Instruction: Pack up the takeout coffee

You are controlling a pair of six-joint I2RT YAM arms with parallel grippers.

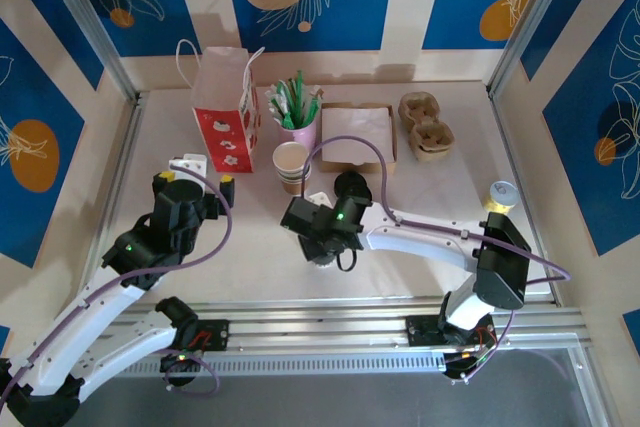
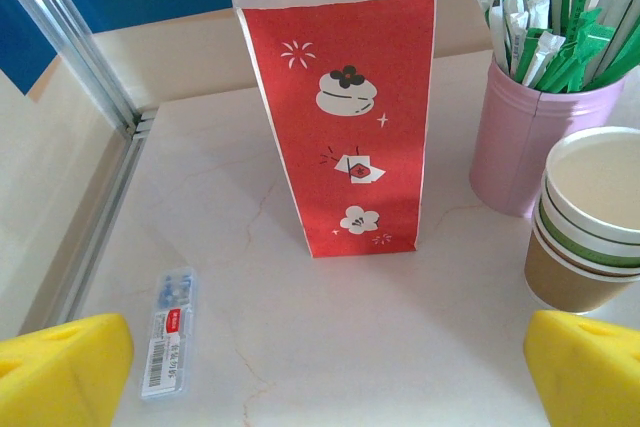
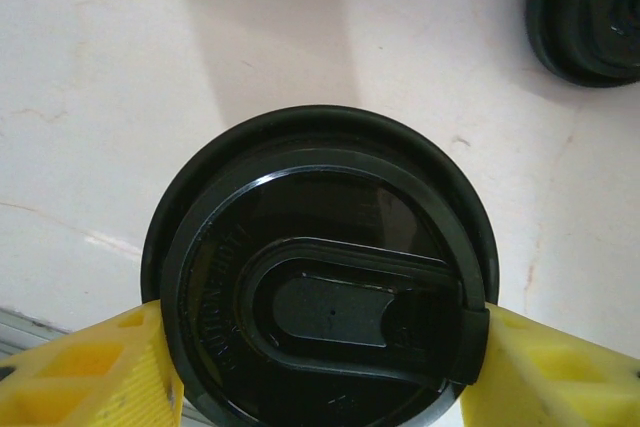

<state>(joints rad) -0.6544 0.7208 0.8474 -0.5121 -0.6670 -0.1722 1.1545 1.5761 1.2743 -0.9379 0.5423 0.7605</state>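
Lid (image 3: 320, 277): black, flat side up. I see it pinched between the yellow fingers (image 3: 90, 372) of the right claw (image 3: 320, 382), one finger touching each side, over the bare table (image 1: 450, 197) near the middle.
Right arm: stretched from its base at lower right across to the table's centre, forearm low, wrist pointing down.
Spare lid (image 3: 590, 12): lying just beyond the held one, apart from it.
Left claw (image 1: 198, 179): jaws wide, nothing between them.
Left arm: bent up from the lower left, wrist aimed at the red bag (image 2: 350, 117).
Bag: upright, mouth open, at the back left.
Cups (image 2: 590, 217): a nested stack, just right of the bag, in front of the pink pot (image 2: 530, 137) of stirrers.
Carrier (image 1: 427, 125): back right, beside the napkin box (image 1: 357, 135).
Small packet (image 2: 170, 332): flat on the table, near the left claw.
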